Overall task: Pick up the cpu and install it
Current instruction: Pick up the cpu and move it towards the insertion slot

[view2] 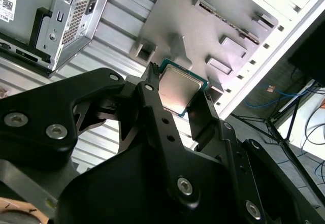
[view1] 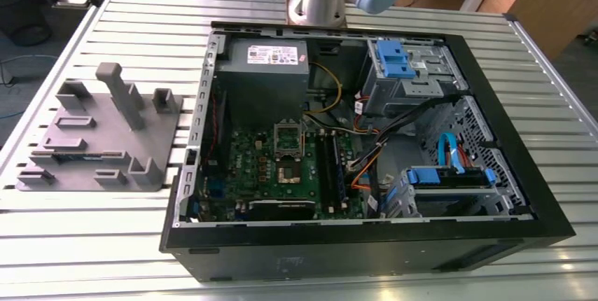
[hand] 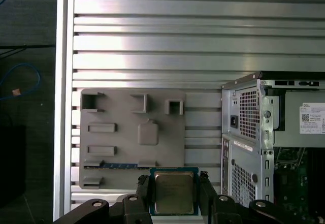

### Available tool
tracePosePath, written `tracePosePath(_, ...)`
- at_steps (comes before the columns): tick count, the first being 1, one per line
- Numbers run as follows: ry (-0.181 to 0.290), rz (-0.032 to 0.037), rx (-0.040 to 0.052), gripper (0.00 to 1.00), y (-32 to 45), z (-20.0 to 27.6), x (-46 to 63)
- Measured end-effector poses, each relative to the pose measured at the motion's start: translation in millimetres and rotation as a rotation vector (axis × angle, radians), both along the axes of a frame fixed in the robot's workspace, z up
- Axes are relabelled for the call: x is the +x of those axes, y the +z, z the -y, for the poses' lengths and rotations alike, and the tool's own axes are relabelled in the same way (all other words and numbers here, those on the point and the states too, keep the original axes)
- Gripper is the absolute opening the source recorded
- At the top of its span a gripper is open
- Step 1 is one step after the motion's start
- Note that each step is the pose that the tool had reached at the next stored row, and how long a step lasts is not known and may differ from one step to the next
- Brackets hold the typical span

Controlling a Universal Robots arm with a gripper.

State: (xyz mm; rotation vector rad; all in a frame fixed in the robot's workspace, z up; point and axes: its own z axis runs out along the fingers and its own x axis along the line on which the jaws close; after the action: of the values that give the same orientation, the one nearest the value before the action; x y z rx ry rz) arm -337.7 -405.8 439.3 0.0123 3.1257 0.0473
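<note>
Ribbed metal counter (hand: 152, 31) beneath everything. Black jaws clamped on the cpu (hand: 174, 192), pinching two opposite edges, shiny metal top facing the cameras in both wrist views. Held in the air over the grey tray (hand: 124, 142), clear of its upright blocks. Beside the tray, an open computer case (view1: 374, 255) with a green motherboard (view1: 266, 175) inside. Probable risk: thin-edge grip slipping or twisting, leaving the chip tilted, dropped, or seated crooked on delicate contacts.
</note>
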Motion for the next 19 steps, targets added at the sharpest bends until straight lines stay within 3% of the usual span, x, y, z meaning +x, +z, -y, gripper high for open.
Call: tracePosePath(19,0.000,-0.0005,0.0000,0.47,-0.3,0.0,13.2)
